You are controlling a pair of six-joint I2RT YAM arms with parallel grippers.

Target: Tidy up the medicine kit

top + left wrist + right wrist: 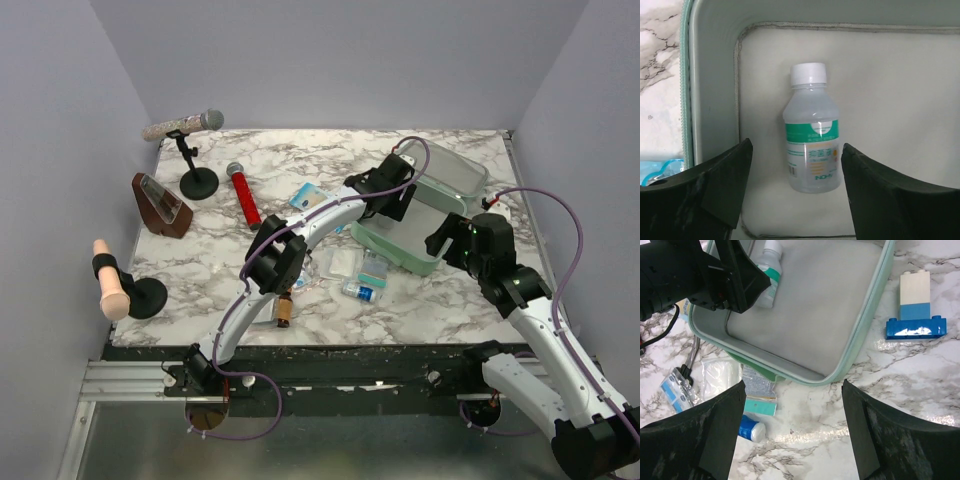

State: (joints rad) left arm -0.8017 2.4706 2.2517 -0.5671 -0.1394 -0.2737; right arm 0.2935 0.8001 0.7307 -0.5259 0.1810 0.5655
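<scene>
- The medicine kit point(412, 262) is lying open on the right half of the marble surface point(450, 305). Its lid point(455, 172) is tipped back toward the far wall and its pale grey lining point(810, 315) is facing up.
- A clear bottle point(812, 135) with a white cap and a green label is lying flat on that lining, close to one corner of the case, with its cap pointing at the rim.
- The left arm point(300, 235) is reaching across the surface and over the kit. The left jaws are hanging spread wide above the bottle, one on each side of it in the wrist view, gripping nothing.
- The right arm point(530, 310) is leaning in from the near right. The right jaws are also spread and empty, hovering over the kit's near edge and the surface beside it.
- A teal-and-white packet point(760, 405), a small vial with a blue label and a white cap point(750, 427) and a clear plastic bag point(717, 377) are lying close together just outside the kit's front wall.
- A blue-and-white toy block point(917, 305) is standing on the surface beside the kit, apart from its rim.
- Farther left, a red microphone point(243, 195) is lying flat. A grey microphone point(185, 125) is resting on a black stand, well apart from the kit.
</scene>
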